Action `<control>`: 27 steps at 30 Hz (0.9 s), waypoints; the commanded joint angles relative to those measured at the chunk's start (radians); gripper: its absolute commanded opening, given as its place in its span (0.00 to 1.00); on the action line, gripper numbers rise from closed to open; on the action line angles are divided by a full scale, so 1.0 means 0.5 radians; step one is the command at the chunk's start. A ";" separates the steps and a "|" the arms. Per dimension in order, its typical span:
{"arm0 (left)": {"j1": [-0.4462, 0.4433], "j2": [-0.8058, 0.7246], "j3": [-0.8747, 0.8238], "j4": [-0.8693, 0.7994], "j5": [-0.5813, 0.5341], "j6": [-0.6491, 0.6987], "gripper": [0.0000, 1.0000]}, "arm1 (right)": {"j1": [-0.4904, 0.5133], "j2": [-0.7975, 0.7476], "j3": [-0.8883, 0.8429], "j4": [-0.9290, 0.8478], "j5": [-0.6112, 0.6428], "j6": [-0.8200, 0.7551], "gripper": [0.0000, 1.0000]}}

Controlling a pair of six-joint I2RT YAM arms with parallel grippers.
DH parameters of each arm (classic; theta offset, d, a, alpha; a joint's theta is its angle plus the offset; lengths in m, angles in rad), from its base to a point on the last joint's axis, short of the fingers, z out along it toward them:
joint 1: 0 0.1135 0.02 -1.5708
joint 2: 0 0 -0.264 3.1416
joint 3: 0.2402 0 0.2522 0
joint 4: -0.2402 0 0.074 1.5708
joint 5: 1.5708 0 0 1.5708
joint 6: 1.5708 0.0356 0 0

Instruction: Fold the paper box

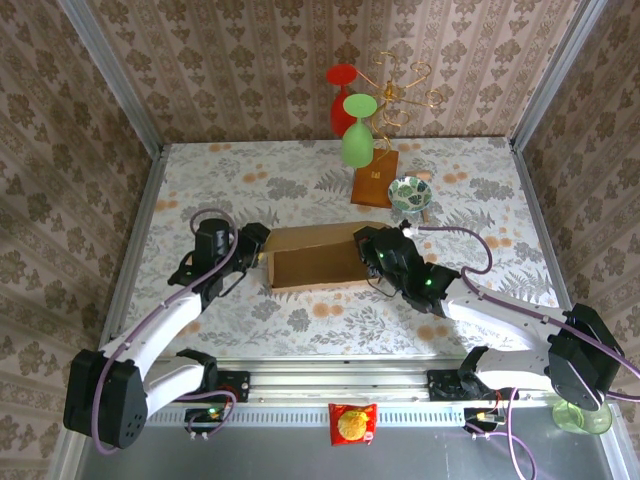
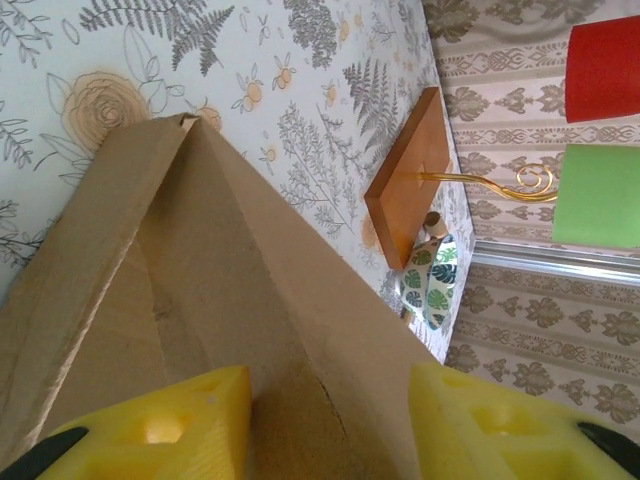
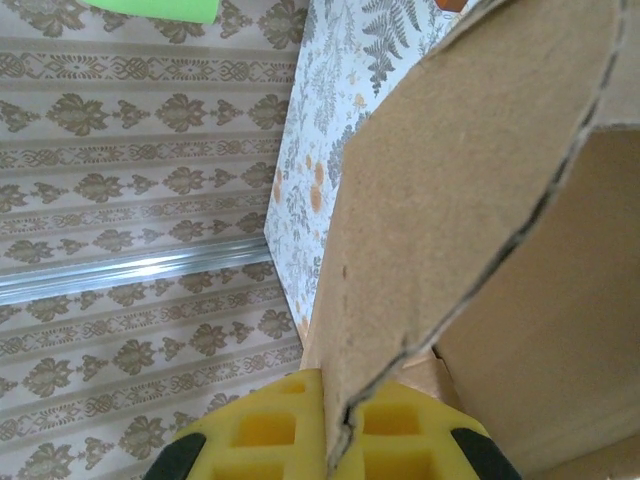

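Tan-brown paper box (image 1: 315, 262), floral-printed table (image 1: 260, 185), red glass (image 1: 340, 95), green glass (image 1: 357, 140).

The paper box (image 1: 315, 255) lies mid-table (image 1: 240, 175) between my grippers: my left gripper (image 1: 258, 246) at its left end, my right gripper (image 1: 366, 248) at its right end, a flap between its pads. Behind the box is the glass stand (image 1: 373, 185), with a bowl (image 1: 410, 192) just right of it, perhaps touching. A packet (image 1: 352, 422) lies before my bases.
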State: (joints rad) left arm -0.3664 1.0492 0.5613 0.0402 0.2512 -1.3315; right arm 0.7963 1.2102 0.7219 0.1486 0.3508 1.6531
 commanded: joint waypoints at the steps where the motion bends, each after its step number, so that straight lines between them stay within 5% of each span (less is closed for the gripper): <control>1: -0.024 -0.048 -0.052 -0.111 -0.030 0.064 0.45 | -0.004 0.022 -0.074 -0.119 0.015 -0.024 0.00; 15: -0.004 -0.199 0.071 -0.343 -0.190 0.238 0.50 | -0.013 0.064 0.092 -0.232 -0.002 -0.057 0.00; 21: -0.019 -0.401 0.452 -0.990 -0.616 0.937 0.57 | -0.063 0.109 0.175 -0.303 0.009 -0.051 0.00; 27: -0.232 -0.455 0.530 -1.174 -0.877 1.718 0.50 | -0.087 0.172 0.248 -0.334 -0.013 -0.057 0.00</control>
State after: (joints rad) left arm -0.4305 0.8131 0.8219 -0.4160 -0.0792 -0.7456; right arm 0.7612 1.2697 0.8200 0.0658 0.3237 1.6489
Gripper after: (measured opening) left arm 0.503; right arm 0.057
